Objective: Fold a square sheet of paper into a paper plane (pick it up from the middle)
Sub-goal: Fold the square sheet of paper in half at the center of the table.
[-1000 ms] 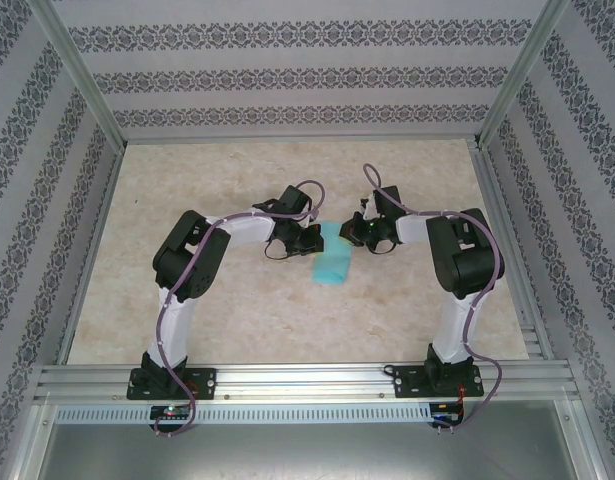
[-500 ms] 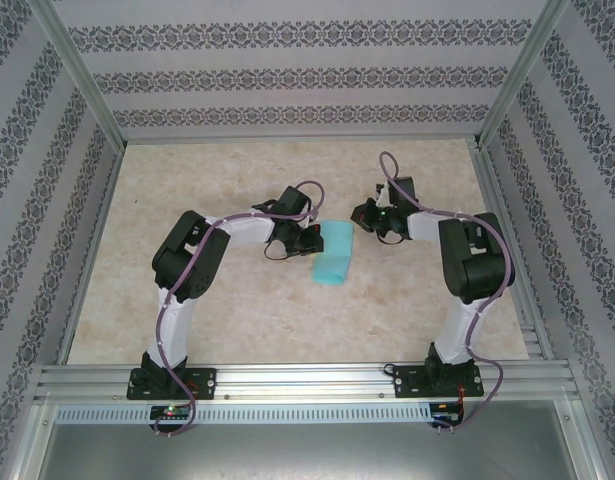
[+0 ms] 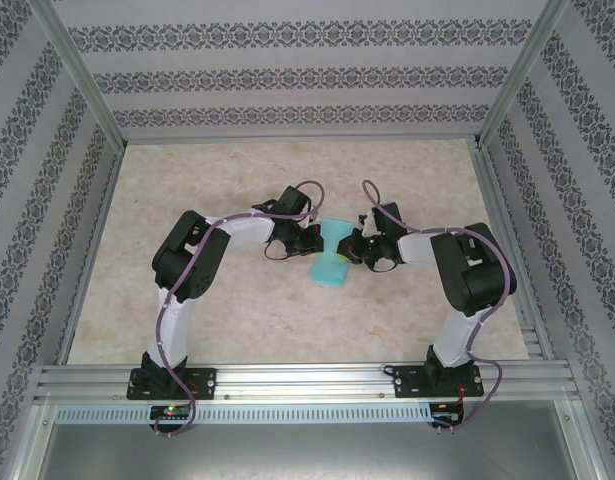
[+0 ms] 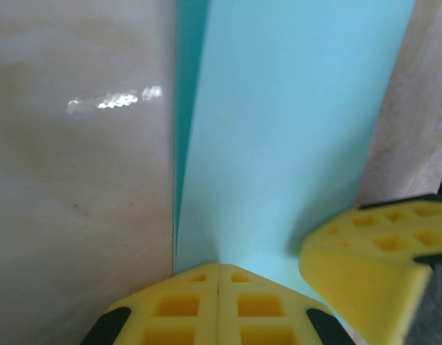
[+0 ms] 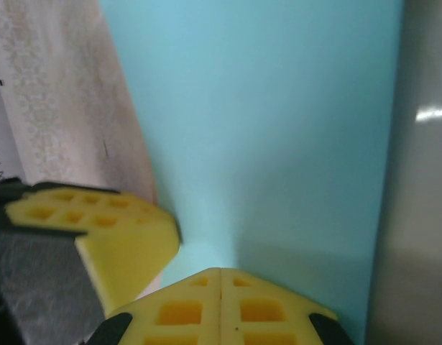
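The square sheet of paper (image 3: 331, 266) is turquoise and lies folded into a doubled oblong at the middle of the table; a paper plane is out of view. My left gripper (image 3: 313, 240) is shut, its yellow tips (image 4: 218, 267) set down on the sheet's (image 4: 292, 129) left edge, where a darker lower layer shows. My right gripper (image 3: 351, 247) is shut too, its tips (image 5: 220, 272) pressing on the sheet (image 5: 278, 122) from the right. Each wrist view shows the other gripper's yellow fingers (image 4: 375, 251) (image 5: 98, 226) close by. The two grippers face each other across the paper.
The beige marbled table top (image 3: 227, 310) is ringed by aluminium posts and patterned walls. A metal rail (image 3: 307, 380) carries both arm bases at the near edge. Open surface lies on all sides of the sheet.
The right gripper, shut throughout, pulled back up and to the right off the sheet, then came back down onto its right side. The left gripper and the sheet stayed put.
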### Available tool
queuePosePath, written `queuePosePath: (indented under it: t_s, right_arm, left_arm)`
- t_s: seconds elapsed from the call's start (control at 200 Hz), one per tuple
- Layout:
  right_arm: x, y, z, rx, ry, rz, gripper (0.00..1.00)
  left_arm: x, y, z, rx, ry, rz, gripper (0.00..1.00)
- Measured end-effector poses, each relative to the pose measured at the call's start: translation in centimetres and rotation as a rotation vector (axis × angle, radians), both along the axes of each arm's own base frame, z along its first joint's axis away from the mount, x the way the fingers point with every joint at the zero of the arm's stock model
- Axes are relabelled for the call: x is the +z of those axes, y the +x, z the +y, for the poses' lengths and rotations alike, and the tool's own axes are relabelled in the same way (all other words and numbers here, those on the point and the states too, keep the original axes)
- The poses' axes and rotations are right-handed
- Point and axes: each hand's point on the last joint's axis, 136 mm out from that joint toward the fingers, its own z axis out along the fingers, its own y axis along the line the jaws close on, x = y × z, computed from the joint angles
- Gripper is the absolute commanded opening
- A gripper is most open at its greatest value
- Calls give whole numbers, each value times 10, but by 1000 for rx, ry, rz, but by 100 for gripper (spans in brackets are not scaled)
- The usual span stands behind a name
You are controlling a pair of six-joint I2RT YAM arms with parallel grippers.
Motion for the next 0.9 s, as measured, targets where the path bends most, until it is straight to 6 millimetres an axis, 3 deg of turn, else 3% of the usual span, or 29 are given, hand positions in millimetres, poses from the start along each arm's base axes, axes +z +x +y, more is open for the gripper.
queuePosePath:
  t_s: [0.315,0.639,0.899]
  right_arm:
    - [-6,-39,-8,50,-39,81,3]
    - [10,-42,9,124,-48,30,3]
    - [-10,-58,3,128,-68,79,3]
  left_arm:
    - [0,0,0,0,0,0,0]
    - [0,0,0,0,0,0,0]
    - [0,0,0,4,0,2,0]
